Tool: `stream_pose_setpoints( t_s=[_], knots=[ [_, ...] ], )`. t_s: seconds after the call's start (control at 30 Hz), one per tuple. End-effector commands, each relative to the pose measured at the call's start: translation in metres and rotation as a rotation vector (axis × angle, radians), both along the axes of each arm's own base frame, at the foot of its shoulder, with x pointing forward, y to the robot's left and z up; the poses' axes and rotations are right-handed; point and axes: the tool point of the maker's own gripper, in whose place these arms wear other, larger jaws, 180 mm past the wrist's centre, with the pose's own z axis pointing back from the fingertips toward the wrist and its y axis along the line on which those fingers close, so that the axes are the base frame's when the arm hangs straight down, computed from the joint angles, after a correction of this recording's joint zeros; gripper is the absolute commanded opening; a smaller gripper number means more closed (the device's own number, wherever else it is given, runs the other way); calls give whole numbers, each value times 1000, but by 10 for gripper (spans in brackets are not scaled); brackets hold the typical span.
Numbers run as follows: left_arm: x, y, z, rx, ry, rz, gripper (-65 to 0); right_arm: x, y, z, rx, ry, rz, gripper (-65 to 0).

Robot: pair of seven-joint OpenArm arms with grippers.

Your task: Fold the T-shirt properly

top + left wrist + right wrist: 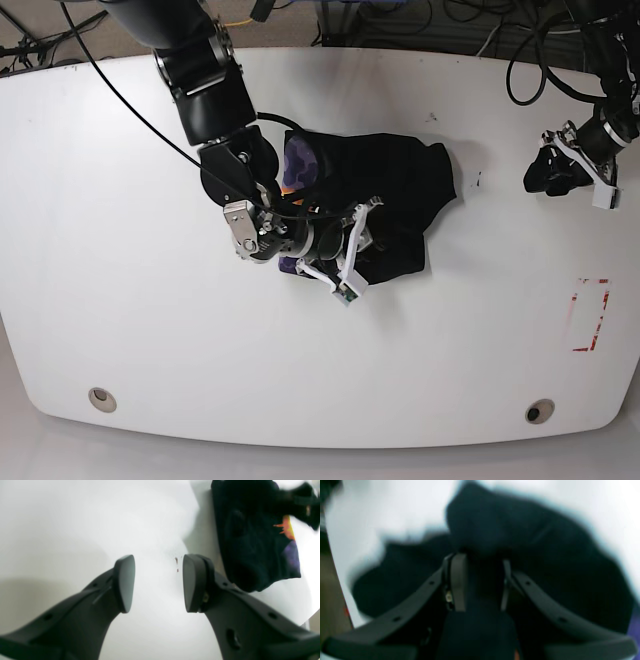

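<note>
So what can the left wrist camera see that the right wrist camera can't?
Only the left wrist view shows the left hand, open and empty over the bare white table, with orange and purple print on the T-shirt off to one side. Only the right wrist view shows the right hand partly open above bunched black cloth, up close. Both show the black T-shirt lying crumpled on the white table.

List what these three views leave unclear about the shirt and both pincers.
- Right wrist view: T-shirt blurred; fold state unreadable.
- Base view: right pincer tips hidden against black cloth.
- Left wrist view: shirt cut off by the top edge.
- Neck label: not visible anywhere.
</note>
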Motion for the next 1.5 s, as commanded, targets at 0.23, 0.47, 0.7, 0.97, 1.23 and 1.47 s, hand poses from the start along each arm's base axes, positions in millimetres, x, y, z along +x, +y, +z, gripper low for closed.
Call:
stream_pose_setpoints(
  t_s=[0.23,0.47,0.7,0.97,1.23,1.47],
  knots=[
    [14,-34,46,86,-140,-147,-364,48,3,31,105,-77,-70,-484],
    [14,-89,35,240,-125,-351,-364,44,-48,29,-17,-123,-68,-484],
    [24,-142,24,228,-144,-410,-364,36,-92,22,-109,-161,-85,-485],
    [30,-188,8,282,-135,-440,-364,38,-121,18,-120,-195,-128,-485],
    [22,-207,-34,401,-27,-483,-364,47,-141,-5,-102,-161,-198,-485],
    [27,-186,-55,456,41,-495,-364,32,-163,-48,-204,-133,-207,-485]
  ],
)
